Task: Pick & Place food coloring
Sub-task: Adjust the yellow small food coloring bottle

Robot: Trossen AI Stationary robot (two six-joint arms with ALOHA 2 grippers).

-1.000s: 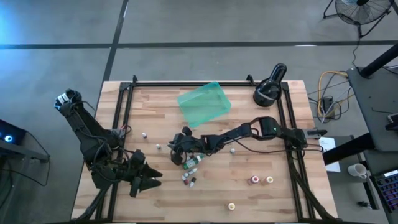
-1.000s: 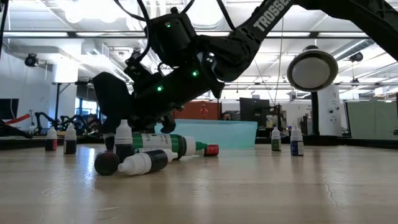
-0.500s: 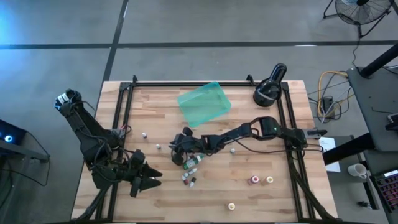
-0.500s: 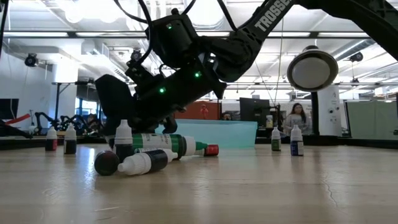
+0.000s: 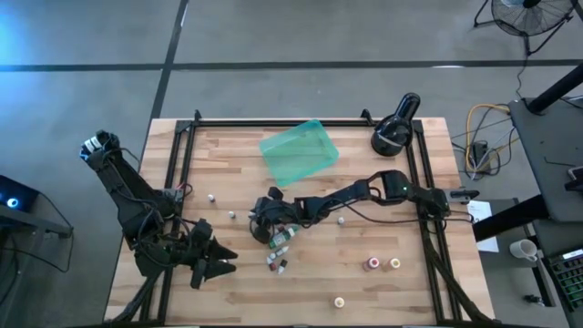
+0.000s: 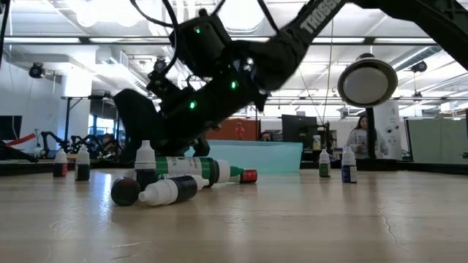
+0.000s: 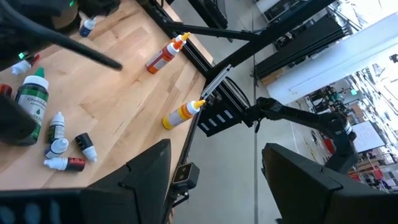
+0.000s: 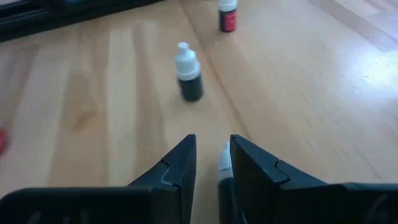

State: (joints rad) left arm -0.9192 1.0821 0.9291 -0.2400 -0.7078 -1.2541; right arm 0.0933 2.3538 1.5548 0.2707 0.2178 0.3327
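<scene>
R gripper [image 5: 264, 220] sat low over the middle of the bench, right at the cluster of food coloring bottles [image 5: 281, 242]. Over the last sec it eased looser and its wrist shifted a touch in the low view, but nothing in the pile shifted. One white-capped bottle [image 8: 222, 167] sat right at its tip. Whether it was clamped, just let go or not yet taken couldn't be told. Judged: a pick in progress or being retried, no bottle lifted off the bench yet, so the task was at an early stage.

L gripper [image 5: 221, 260] was parked near the front-left corner, about half open, holding nothing.

Round about:
- Cluster lay mostly toppled, bottles touching each other, incl. a bigger green-labelled one [image 7: 31, 102], so a clean grab of one looked awkward and neighbours could roll.
- Two upright bottles [image 5: 211, 197] stood apart towards the left edge, and one more [image 5: 341, 220] just in front of the R arm.
- Pink [image 5: 371, 263] and orange [image 5: 394, 263] stood side by side towards the front-right, and a yellow one [image 5: 339, 302] was at the front edge.
- Teal tray [image 5: 299, 150] was near the back edge, w/ no bottles visible in it. It was the likely drop spot, and the path there looked free.
- Black lamp-like device [image 5: 393, 132] was at the back-right corner, well off the route.
</scene>
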